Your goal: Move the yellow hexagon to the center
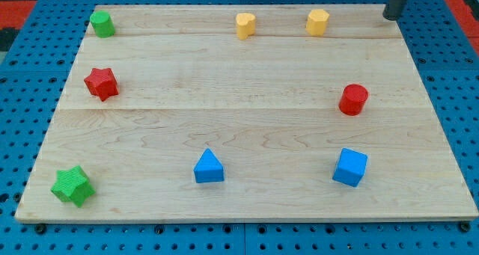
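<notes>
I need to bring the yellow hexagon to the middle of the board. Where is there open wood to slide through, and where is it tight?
The board's middle is bare, bordered by the red star left, red cylinder right, blue triangle and blue cube below. Tightest along the top edge: the yellow hexagon sits near the other yellow block. My tip stands right of the hexagon, apart from it.
</notes>
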You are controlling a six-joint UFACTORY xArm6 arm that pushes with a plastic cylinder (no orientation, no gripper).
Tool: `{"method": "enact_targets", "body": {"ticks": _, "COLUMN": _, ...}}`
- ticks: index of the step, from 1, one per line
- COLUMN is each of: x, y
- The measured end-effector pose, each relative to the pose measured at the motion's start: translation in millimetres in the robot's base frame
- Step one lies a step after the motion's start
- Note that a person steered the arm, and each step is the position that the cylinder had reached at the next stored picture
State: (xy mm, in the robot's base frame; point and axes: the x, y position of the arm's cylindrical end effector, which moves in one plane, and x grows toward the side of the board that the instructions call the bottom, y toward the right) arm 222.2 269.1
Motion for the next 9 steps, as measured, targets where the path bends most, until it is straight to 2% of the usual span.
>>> {"method": "enact_targets", "body": {"ticks": 2, "x": -5.3, "y": -56.4}}
{"method": "enact_targets", "body": {"ticks": 3, "x": 13.9, "y": -118.6}}
{"method": "enact_targets", "body": {"ticks": 4, "x": 14.1, "y": -123.0}}
{"method": "enact_targets", "body": {"ticks": 5, "x": 17.1, "y": -95.7}}
{"method": "enact_targets", "body": {"ticks": 6, "x": 17.5, "y": -93.6}}
{"method": "enact_targets", "body": {"ticks": 7, "x": 17.6, "y": -159.7}}
{"method": "enact_targets", "body": {"ticks": 9, "x": 31.9, "y": -151.9}}
